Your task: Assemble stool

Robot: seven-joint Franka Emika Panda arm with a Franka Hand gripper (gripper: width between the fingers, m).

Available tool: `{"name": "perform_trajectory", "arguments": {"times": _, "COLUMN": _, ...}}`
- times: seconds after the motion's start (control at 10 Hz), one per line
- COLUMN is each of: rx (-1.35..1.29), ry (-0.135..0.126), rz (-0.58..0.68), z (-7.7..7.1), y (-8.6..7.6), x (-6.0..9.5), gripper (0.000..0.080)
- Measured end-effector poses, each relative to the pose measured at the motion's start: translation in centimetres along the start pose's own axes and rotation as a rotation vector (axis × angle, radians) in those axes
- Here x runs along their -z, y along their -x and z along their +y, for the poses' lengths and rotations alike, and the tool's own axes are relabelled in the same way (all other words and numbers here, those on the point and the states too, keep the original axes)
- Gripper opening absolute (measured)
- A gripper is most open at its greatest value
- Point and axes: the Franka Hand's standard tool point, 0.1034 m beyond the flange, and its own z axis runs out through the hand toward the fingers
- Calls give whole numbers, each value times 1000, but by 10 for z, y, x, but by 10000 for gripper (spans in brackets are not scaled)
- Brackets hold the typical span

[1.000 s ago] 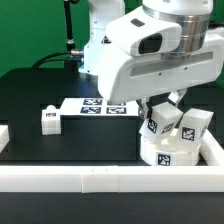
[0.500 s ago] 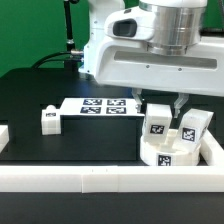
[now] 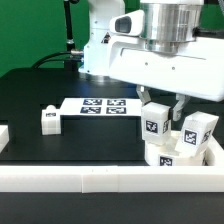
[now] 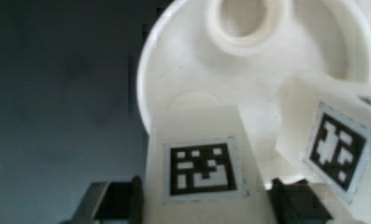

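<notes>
Where the white front rail [image 3: 100, 180] runs nearest to us, the seat [image 3: 168, 152] sits just behind it on the black counter [image 3: 90, 140]. A side rail [image 3: 213, 150] lies close on the exterior view's right of the seat. We see the gripper [image 4: 203, 198] clamped on the first leg [image 3: 155, 122], which stands upright on top of the seat with its tag facing us. In the wrist view the fingers [image 4: 111, 200] flank that leg's two sides, and an open socket [image 4: 253, 22] shows in the seat beyond it. A second leg [image 3: 197, 130] stands on the seat just beside the first, leaning slightly. Well apart from the seat, to the exterior view's left, the third leg [image 3: 48, 120] rests alone on the counter. Farther back than the seat lies the marker board [image 3: 100, 105], flat. Above the seat rises the white arm [image 3: 160, 50].
</notes>
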Motion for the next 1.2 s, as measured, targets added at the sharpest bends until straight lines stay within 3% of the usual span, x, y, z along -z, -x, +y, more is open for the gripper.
{"name": "perform_trajectory", "arguments": {"times": 0.5, "rx": -533, "ry": -26, "rz": -49, "z": -7, "y": 9, "x": -3, "gripper": 343}}
{"name": "perform_trajectory", "arguments": {"times": 0.6, "rx": -633, "ry": -45, "rz": -69, "z": -7, "y": 7, "x": -3, "gripper": 343}}
{"name": "perform_trajectory", "arguments": {"times": 0.8, "rx": -655, "ry": -45, "rz": -75, "z": -8, "y": 9, "x": -4, "gripper": 343}}
{"name": "perform_trajectory", "arguments": {"times": 0.9, "rx": -653, "ry": -45, "rz": -75, "z": -8, "y": 8, "x": -3, "gripper": 514}}
{"name": "perform_trajectory", "arguments": {"times": 1.0, "rx": -634, "ry": -57, "rz": -76, "z": -6, "y": 5, "x": 3, "gripper": 606}}
{"name": "perform_trajectory", "arguments": {"times": 1.2, "rx": -591, "ry": -83, "rz": -82, "z": -10, "y": 3, "x": 23, "gripper": 639}}
